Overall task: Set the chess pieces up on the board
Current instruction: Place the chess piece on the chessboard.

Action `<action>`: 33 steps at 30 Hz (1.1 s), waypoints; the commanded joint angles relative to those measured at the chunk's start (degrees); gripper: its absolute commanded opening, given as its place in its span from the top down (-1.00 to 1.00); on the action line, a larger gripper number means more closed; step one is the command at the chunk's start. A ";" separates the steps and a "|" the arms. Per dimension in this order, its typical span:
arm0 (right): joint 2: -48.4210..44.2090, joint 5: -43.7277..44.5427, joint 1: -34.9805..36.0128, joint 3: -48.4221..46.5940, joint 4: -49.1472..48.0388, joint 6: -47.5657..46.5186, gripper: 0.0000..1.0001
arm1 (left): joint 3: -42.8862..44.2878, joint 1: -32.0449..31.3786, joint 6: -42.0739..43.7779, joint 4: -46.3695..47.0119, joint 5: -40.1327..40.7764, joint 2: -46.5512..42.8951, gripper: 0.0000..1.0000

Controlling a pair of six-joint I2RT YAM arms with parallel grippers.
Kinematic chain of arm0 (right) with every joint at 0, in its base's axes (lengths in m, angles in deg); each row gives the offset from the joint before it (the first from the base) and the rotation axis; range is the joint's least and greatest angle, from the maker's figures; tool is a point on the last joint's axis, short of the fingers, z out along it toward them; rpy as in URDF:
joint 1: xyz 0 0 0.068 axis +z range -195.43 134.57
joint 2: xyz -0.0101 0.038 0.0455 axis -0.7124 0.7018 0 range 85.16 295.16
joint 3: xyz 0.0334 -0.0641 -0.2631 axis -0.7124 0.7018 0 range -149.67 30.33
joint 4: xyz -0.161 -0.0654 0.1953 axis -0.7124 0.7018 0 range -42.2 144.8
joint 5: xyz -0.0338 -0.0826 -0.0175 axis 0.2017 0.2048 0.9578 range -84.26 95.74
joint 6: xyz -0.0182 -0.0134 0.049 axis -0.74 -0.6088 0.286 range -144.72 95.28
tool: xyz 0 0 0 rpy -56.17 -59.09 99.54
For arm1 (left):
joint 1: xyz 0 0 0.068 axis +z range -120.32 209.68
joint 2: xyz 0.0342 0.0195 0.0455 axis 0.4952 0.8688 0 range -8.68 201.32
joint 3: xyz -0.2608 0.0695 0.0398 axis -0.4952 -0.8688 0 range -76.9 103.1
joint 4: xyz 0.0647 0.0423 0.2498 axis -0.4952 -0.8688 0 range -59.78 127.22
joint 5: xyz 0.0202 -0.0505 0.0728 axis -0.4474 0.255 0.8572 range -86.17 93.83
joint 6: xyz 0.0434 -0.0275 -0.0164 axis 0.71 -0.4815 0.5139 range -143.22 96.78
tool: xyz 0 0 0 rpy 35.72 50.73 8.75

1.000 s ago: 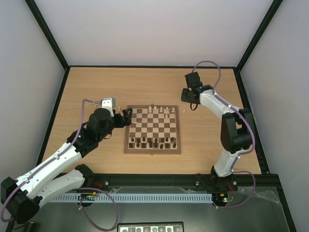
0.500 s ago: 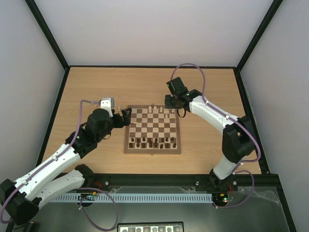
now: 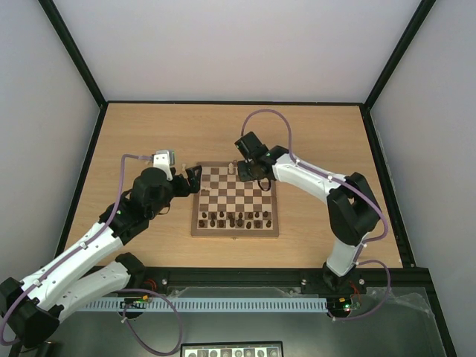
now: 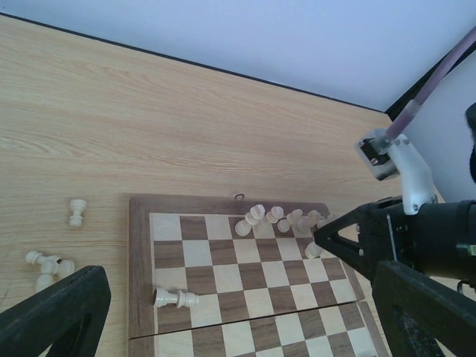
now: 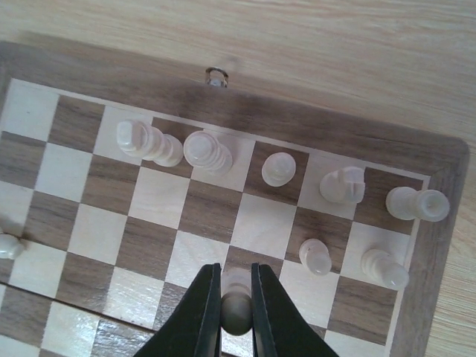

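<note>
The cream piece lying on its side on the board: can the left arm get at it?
Probably yes: the open left pincer faces the cream piece with nothing between them; the right pincer is farther along the board.

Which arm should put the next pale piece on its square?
Right. The right end effector pinches a pale pawn above the board; the left end effector is open, holding nothing.

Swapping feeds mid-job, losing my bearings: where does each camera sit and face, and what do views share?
Top: fixed above and behind, looking down on the table and board; left arm and right arm show, bases nearest.
Left wrist: beside the board's far-left corner, facing the back wall; open jaws at bottom corners, right arm at right.
Right wrist: above the far rows, looking down; jaws shut on a pale piece.
Shared: both wrist views show the clasp.
</note>
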 commanded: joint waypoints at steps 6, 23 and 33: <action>3.29 3.80 0.85 0.22 -0.47 1.55 0.92 | -0.42 0.36 -0.16 -0.79 0.78 -0.77 -0.99; 8.69 6.31 0.84 -1.33 -2.61 1.75 0.91 | -0.83 0.36 -0.48 -0.85 0.61 -1.73 -0.99; 10.18 6.28 0.85 -2.02 -2.58 1.71 0.83 | -0.89 0.35 -0.41 -1.04 0.56 -2.27 -0.99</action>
